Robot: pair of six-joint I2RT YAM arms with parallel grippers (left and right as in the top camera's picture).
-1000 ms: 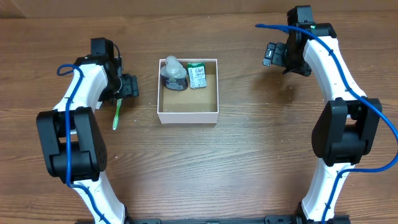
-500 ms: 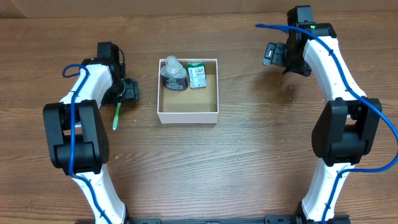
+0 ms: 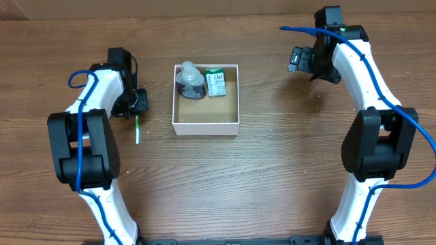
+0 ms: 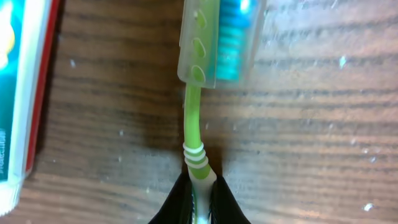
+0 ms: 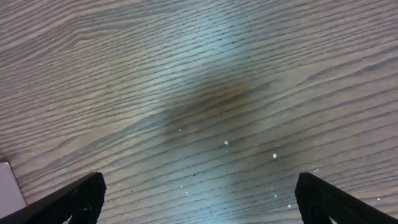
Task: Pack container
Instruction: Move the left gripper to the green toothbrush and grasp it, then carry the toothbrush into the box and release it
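Left of container: left gripper (image 4: 199, 188) pinched shut on green handle of toothbrush (image 4: 193, 115). Bristle end is covered by clear cap (image 4: 219, 37). Red-edged teal pack (image 4: 22, 93) is seen beside brush at edge of left wrist view.

Container (image 3: 206, 126) is set on table (image 3: 272, 177) between both arms. Inside, along far wall: grey bottle (image 3: 191, 82) is lodged in far-left corner, with green-and-white packet (image 3: 216, 83) just beside it, to its right.

Right of container, well apart: right gripper (image 5: 199, 180) is held over bare wood, fingers spread wide.
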